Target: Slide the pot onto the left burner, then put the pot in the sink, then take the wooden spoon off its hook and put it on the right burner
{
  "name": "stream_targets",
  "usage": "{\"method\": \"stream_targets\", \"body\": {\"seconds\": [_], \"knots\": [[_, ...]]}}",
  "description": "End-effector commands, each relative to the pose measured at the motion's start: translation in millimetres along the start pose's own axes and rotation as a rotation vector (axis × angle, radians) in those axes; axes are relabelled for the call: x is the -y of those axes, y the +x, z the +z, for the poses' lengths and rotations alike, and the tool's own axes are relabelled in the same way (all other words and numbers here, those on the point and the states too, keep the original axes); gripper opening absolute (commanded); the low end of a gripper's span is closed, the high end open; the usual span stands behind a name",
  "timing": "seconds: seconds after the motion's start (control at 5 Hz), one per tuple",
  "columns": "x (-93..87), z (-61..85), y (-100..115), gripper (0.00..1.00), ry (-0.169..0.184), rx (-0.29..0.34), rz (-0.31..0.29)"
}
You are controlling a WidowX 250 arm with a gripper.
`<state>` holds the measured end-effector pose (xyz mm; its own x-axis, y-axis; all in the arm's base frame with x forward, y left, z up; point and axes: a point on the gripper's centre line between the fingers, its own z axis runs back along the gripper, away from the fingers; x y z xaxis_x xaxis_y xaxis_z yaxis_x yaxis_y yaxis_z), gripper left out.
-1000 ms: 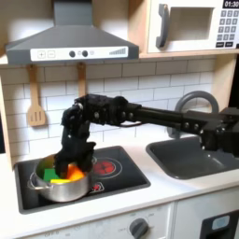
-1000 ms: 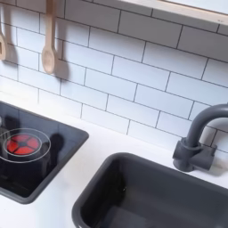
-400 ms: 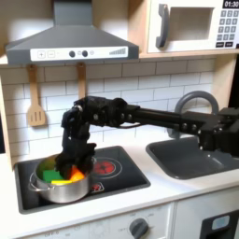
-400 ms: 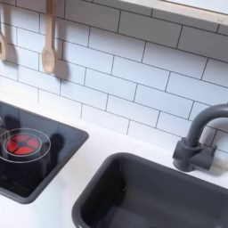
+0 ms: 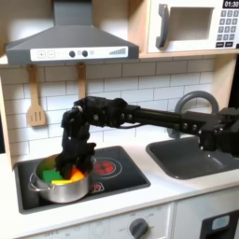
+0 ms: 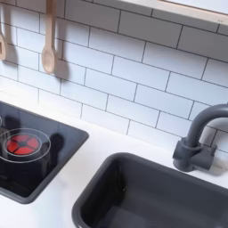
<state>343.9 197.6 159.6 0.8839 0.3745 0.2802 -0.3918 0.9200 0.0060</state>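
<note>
Looks light, rigid and slick: shiny round stainless-steel pot (image 5: 62, 185) on the first exterior view's left burner, best gripped by its rim; black gripper (image 5: 71, 161) lowered inside, jaw state indiscernible.

In the first exterior view the black arm reaches in from the first exterior view's right, its long forearm running nearly level to a bent wrist. From there the last link drops steeply down, and the gripper (image 5: 67, 161) points downward, fingertips low; whether its jaws are parted cannot be made out.
</note>
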Motion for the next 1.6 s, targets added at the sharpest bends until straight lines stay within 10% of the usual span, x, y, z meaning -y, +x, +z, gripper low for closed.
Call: {"method": "stream_targets", "body": {"seconds": [0.0,1.0,1.2,1.4], "knots": [[0.5,9.9,4.4,0.0,-0.01,0.037,0.007],[1.6,18.8,6.1,0.0,-0.038,0.052,0.025],[3.0,14.5,5.0,0.92,-0.028,0.024,-0.008],[-1.0,20.0,13.6,1.0,-0.019,0.004,-0.142]]}}
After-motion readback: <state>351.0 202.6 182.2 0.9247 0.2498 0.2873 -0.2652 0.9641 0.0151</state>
